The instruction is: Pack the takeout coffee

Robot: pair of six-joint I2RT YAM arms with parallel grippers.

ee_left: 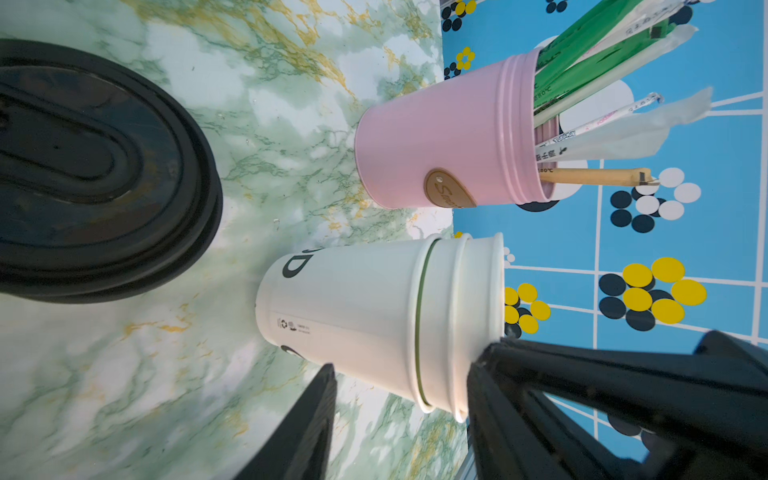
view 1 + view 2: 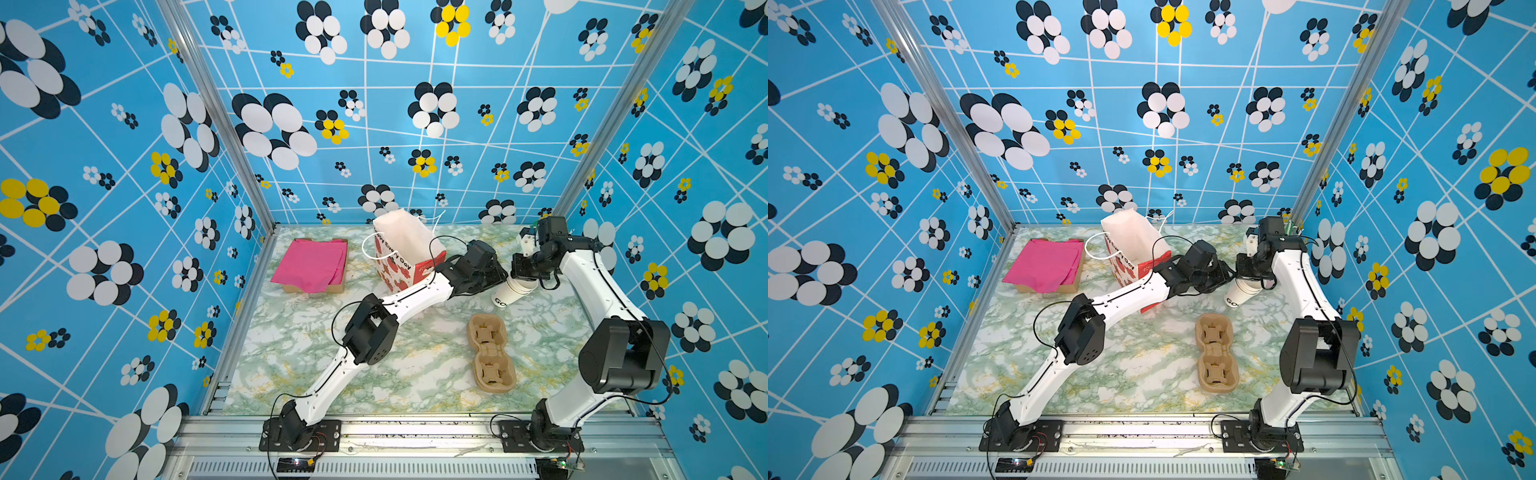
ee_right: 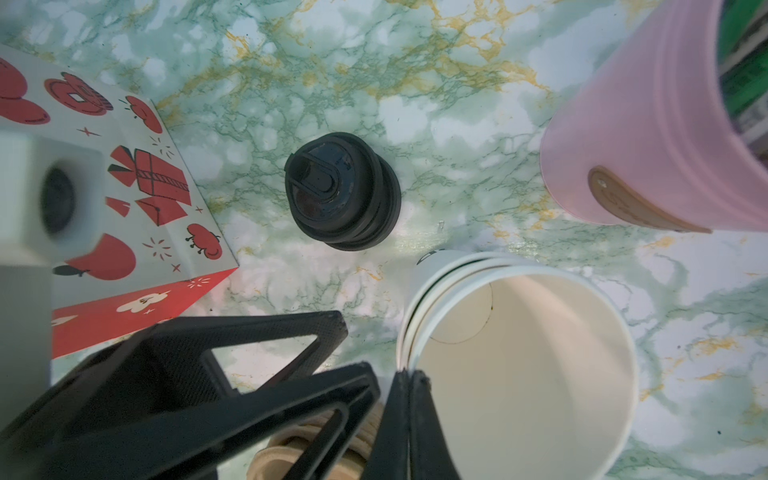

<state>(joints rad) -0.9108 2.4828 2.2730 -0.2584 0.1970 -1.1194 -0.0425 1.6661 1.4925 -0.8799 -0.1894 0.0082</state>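
Nearest the lens, right gripper (image 3: 409,380): jaws pinched shut on the rim of the top cup (image 3: 528,365). The cup stack (image 2: 512,291) sits at 2 o'clock on the bench (image 2: 415,374), lidless. Just beside it, left gripper (image 1: 399,363): jaws half apart, empty. Step judged: separating one cup. Next: lift it clear, then fit one of the black lids (image 3: 343,191) lying near.
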